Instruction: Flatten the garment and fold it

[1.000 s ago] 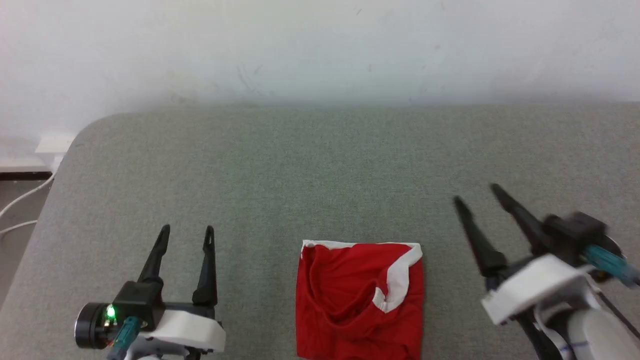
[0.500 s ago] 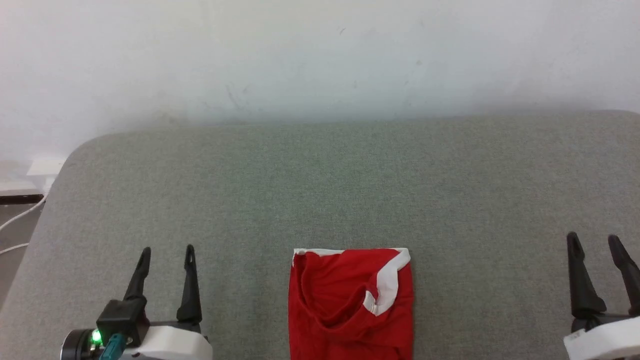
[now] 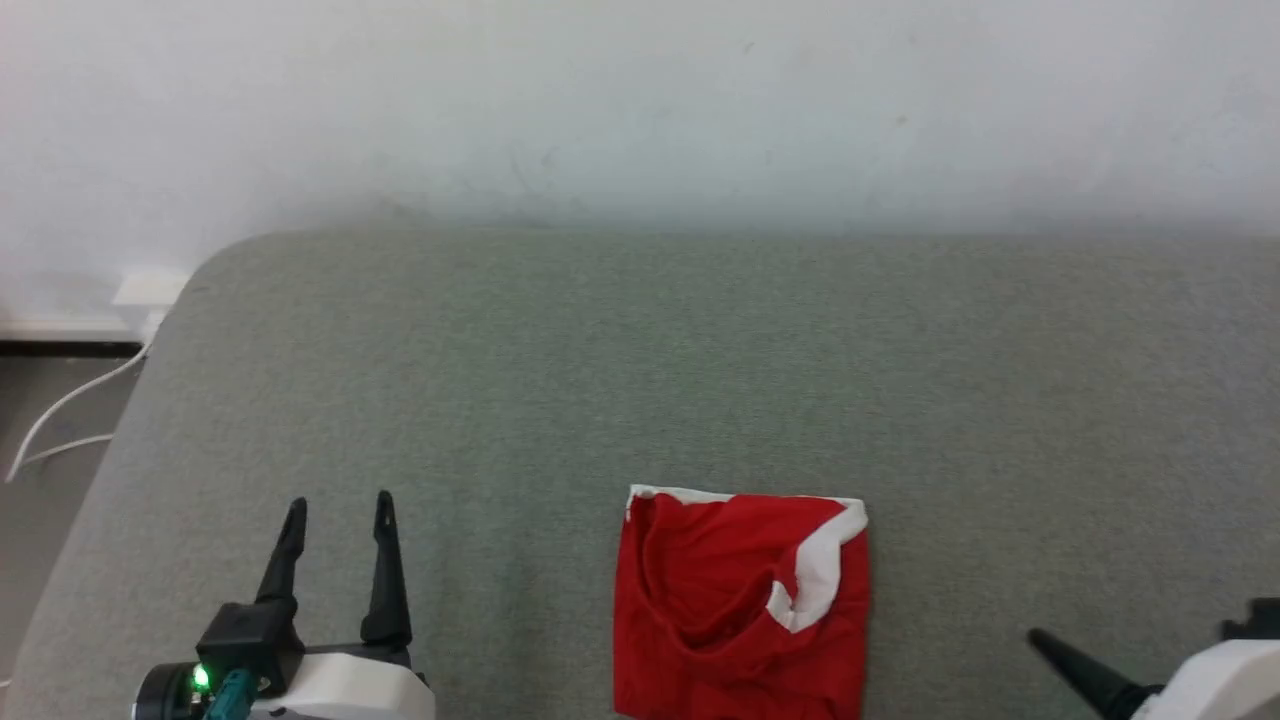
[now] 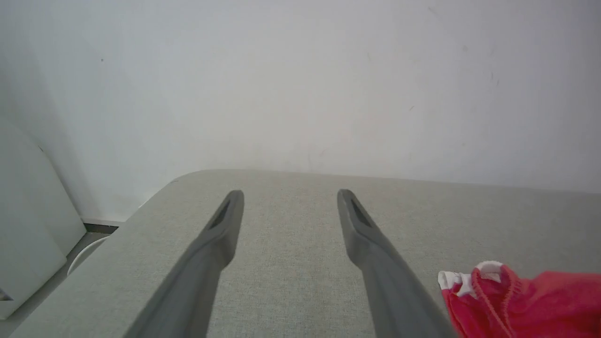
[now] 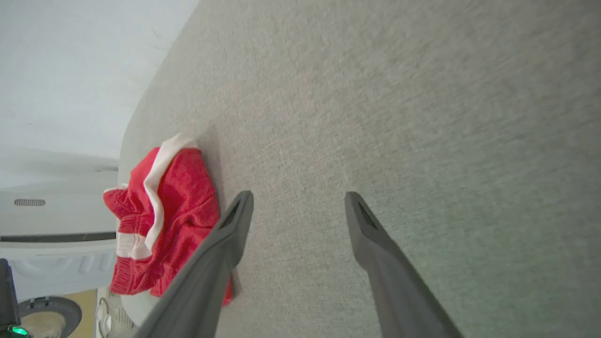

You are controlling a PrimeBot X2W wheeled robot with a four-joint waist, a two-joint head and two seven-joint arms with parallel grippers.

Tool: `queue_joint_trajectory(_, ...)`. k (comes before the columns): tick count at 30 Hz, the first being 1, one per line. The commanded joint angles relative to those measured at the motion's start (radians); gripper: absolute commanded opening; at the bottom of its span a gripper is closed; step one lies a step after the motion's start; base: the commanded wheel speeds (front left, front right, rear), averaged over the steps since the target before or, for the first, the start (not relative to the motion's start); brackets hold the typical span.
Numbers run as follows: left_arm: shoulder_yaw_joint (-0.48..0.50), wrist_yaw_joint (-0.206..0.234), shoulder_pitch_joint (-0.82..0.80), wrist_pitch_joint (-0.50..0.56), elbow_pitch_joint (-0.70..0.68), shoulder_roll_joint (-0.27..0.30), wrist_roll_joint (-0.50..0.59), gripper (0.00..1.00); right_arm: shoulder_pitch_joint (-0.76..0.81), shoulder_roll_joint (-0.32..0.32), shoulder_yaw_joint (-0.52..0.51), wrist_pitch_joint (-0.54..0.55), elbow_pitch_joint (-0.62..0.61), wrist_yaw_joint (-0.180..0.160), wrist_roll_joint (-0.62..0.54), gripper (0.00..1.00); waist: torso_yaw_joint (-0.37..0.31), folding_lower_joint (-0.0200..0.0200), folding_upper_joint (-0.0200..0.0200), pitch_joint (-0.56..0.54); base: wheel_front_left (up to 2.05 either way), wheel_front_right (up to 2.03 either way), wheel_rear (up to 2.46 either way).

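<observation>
The folded soft red shorts with white hem bands [image 3: 740,610] lie on the grey fabric-covered counter [image 3: 600,350], to the right of the left end effector [image 3: 338,500] and left of the right end effector [image 5: 298,195]. Both end effectors are released, fingers spread wide, holding nothing.

A plain white wall [image 3: 640,100] spans the top of the frame. Below it lies a grey fabric-covered counter [image 3: 640,380] with a rounded upper-left corner. At the left edge, white cables [image 3: 70,410] trail over a dull floor [image 3: 40,500] beneath a dark baseboard [image 3: 60,349].
</observation>
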Motion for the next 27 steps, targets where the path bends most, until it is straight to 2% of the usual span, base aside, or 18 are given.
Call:
queue_joint_trajectory(1,-0.005,-0.007,-0.012,-0.005,0.002,-0.008,-0.003,1.00,-0.030,0.013,0.005,0.050,0.026,-0.001,0.030,1.00,0.048,0.0000,0.0000,0.014,0.00,0.00,0.00)
queue_joint_trajectory(5,-0.016,-0.019,-0.032,-0.005,0.010,-0.022,0.004,1.00,-0.092,0.030,0.043,0.143,0.119,-0.001,0.122,1.00,0.092,0.0000,0.0000,0.025,0.00,0.00,0.00)
queue_joint_trajectory(12,-0.019,-0.037,-0.050,-0.005,0.027,-0.035,0.013,1.00,-0.196,0.033,0.195,0.121,0.303,-0.001,0.243,1.00,0.127,0.0000,0.0000,0.036,0.00,0.00,0.00)
queue_joint_trajectory(13,-0.017,-0.038,-0.051,-0.005,0.029,-0.036,0.014,1.00,-0.206,0.033,0.216,0.116,0.323,-0.001,0.246,0.96,0.128,0.0000,0.0000,0.036,0.00,0.00,0.00)
queue_joint_trajectory(15,-0.015,-0.040,-0.051,-0.005,0.031,-0.038,0.018,1.00,-0.226,0.033,0.259,0.107,0.352,-0.001,0.253,0.34,0.129,0.0000,0.0000,0.037,0.00,0.00,0.00)
queue_joint_trajectory(16,-0.014,-0.042,-0.052,-0.005,0.032,-0.039,0.019,1.00,-0.234,0.033,0.279,0.103,0.360,-0.001,0.255,0.13,0.129,0.0000,0.0000,0.038,0.00,0.00,0.00)
queue_joint_trajectory(17,-0.013,-0.042,-0.052,-0.005,0.033,-0.040,0.021,1.00,-0.242,0.033,0.296,0.098,0.364,-0.001,0.259,0.00,0.127,0.0000,0.0000,0.039,0.00,0.00,0.00)
queue_joint_trajectory(22,-0.008,-0.050,-0.056,-0.005,0.036,-0.043,0.028,1.00,-0.275,0.029,0.385,0.077,0.323,-0.001,0.228,0.00,0.110,0.0000,0.0000,0.040,0.00,0.00,0.00)
queue_joint_trajectory(27,-0.004,-0.055,-0.058,-0.005,0.038,-0.046,0.036,1.00,-0.300,-0.049,0.512,0.050,0.203,-0.001,0.101,0.00,0.083,0.0000,0.0000,0.030,0.00,0.00,0.00)
